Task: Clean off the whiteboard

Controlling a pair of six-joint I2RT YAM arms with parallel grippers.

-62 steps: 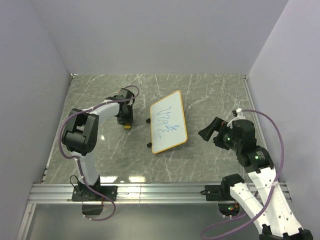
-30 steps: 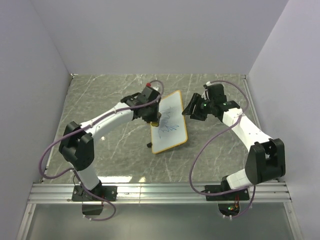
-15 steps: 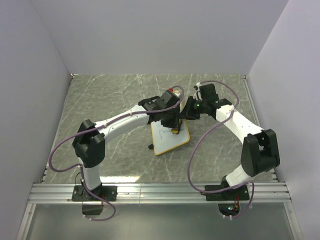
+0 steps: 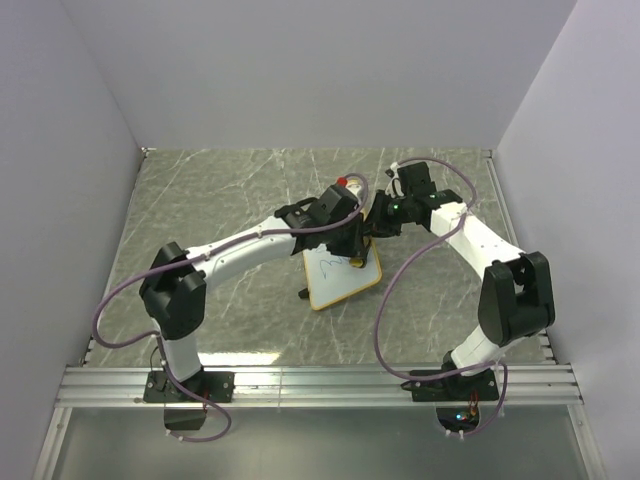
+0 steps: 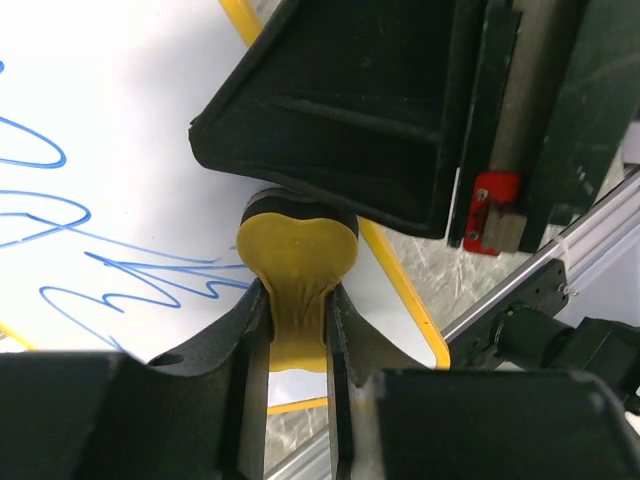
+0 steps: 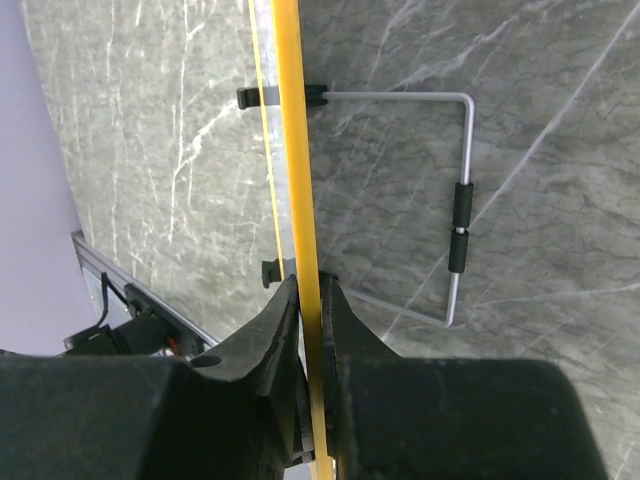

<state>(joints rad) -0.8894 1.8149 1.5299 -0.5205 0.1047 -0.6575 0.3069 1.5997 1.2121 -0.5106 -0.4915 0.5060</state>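
Whiteboard [image 4: 336, 278] sits near the middle of the table [image 4: 200, 200], slightly right of centre, long side running roughly away from the arm bases, tan-orange frame showing along its near and right edges. Both arms reach in and meet over the middle of its right side. Left fingers [image 5: 238, 335] are closed on a small yellow eraser [image 5: 297, 262], pinching its narrow waist, with the wide lobe sticking out past the tips over the white surface. Whether the lobe presses the board, I cannot tell. Blue scribbles [image 5: 120, 275] run across the board to the left of the eraser, the nearest stroke ending just beside it. Right fingers [image 6: 272, 335] are clamped on the board's thin yellow-orange frame, seen edge-on in the right wrist view as a straight strip running up from between them. A bent wire stand [image 6: 461, 215] with two black sleeves juts from the frame's back side over the grey marbled table. From above, the two sets of fingers lie just beside each other at about the middle of the board's right edge.
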